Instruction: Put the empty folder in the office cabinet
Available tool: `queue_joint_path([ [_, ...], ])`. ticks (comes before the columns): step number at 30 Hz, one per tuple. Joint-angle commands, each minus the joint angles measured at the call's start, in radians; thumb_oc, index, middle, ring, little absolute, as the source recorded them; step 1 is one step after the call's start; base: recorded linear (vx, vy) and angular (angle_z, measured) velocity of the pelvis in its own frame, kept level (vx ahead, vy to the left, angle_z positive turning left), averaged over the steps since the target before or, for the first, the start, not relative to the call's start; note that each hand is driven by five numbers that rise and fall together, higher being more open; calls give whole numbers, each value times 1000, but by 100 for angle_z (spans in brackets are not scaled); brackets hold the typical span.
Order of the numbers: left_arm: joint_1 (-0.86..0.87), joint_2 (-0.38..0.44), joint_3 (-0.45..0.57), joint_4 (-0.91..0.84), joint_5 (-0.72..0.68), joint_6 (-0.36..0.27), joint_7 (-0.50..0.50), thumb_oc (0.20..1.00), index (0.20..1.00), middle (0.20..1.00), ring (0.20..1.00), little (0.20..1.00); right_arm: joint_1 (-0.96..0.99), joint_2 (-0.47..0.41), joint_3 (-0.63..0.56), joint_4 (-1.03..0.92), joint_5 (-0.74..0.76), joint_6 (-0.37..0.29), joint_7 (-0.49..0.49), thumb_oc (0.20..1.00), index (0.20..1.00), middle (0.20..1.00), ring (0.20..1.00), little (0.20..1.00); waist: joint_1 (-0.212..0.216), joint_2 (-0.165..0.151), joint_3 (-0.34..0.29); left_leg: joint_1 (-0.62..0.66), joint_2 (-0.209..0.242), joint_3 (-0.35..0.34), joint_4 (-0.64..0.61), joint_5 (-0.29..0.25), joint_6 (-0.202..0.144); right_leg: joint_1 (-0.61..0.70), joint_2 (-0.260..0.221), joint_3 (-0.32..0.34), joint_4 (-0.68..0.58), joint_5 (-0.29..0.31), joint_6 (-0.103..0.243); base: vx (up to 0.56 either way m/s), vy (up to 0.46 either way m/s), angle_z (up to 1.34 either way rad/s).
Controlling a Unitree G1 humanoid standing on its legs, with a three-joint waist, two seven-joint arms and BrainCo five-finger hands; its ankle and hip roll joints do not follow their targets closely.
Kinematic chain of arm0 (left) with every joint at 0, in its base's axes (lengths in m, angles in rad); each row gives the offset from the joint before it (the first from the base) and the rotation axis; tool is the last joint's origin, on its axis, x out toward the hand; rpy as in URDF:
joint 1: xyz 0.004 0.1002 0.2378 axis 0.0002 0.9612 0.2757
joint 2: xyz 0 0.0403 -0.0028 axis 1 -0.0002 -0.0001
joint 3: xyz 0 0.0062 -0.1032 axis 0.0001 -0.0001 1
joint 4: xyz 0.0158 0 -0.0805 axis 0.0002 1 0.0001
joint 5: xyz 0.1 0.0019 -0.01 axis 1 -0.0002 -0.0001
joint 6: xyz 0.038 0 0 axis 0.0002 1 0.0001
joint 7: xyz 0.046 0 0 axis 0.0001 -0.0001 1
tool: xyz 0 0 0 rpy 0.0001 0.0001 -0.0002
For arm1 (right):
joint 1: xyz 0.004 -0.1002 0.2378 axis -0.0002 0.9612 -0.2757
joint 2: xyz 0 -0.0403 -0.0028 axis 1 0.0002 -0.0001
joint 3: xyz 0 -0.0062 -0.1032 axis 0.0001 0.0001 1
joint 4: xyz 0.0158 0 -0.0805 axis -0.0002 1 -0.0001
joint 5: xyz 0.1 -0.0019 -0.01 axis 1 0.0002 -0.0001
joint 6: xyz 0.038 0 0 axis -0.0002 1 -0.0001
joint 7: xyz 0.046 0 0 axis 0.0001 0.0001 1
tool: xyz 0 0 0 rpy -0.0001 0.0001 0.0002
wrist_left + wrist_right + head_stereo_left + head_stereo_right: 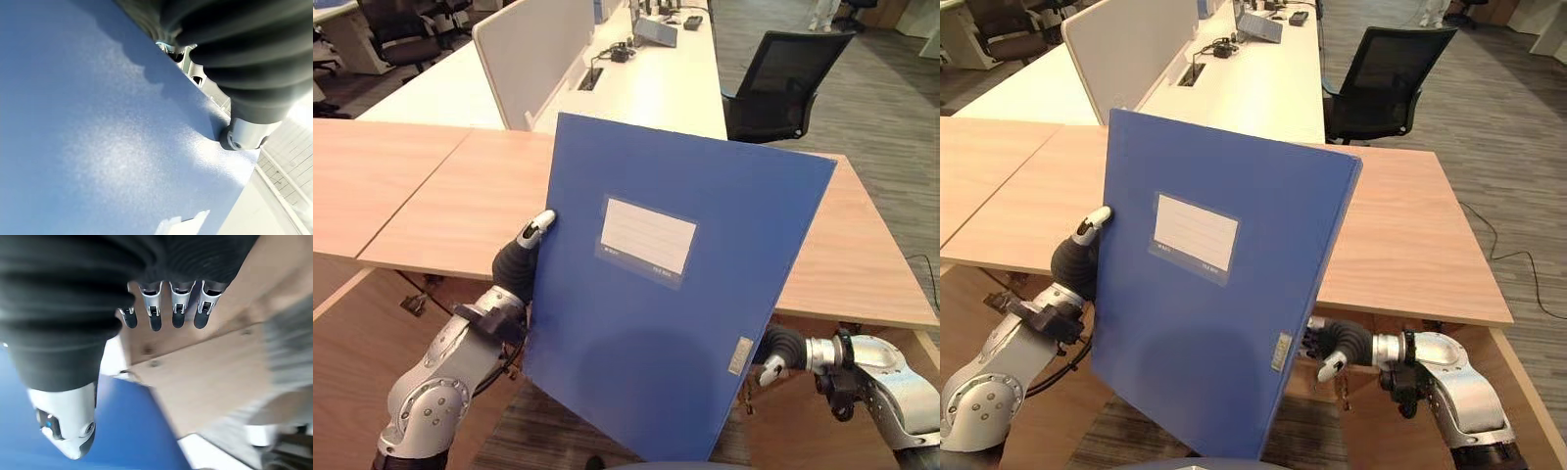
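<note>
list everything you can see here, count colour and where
folder: one, blue with a pale label on its face, held upright by the left hand in front of the wooden desk
wooden desk: light brown tops joined side by side, behind the folder
white desk: one long row beyond the wooden desk, with a pale divider panel and dark devices at its far end
office chair: one black mesh chair to the right of the white desk; more dark chairs at far left
carpet: grey, to the right
left hand: on the folder's left edge, thumb on the front
right hand: at the folder's lower right edge, fingers straight in its wrist view
</note>
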Motion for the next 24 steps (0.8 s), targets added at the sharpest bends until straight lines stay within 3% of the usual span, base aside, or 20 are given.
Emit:
queue_joint_path([
  [1, 9, -15, 47, 7, -82, -60, -44, 200, 200, 200, 200, 200, -12, 67, -79, -38, 94, -21, 32, 1000, 1000, 1000, 1000, 1000, -8, -14, -75, 41, -27, -47, 2, -113, 38, -34, 23, 33, 0, -47, 10, 0, 0, 0],
  [9, 65, -60, 82, 16, 20, -9, -129, 200, 200, 200, 200, 200, -41, 251, -214, -18, 108, 10, 21, 1000, 1000, 1000, 1000, 1000, -14, -16, -87, 38, -23, -48, 2, -119, 37, -42, 28, 45, 0, -47, 7, -3, -1, -1],
  [16, 84, -74, 101, 20, 83, 1, -132, 200, 200, 200, 200, 200, -69, 317, -240, -12, 151, 22, -13, 1000, 1000, 1000, 1000, 1000, -14, -19, -88, 28, -19, -46, 2, -114, 30, -52, 32, 47, 0, -44, 3, -4, -4, 0],
  [24, 114, -61, 131, -1, 114, 0, -106, 200, 200, 200, 200, 200, -69, 328, -246, -47, 218, 46, -58, 1000, 1000, 1000, 1000, 1000, -15, -25, -91, 13, -10, -43, 2, -111, 22, -73, 39, 46, 0, -36, -2, -21, -24, 0],
])
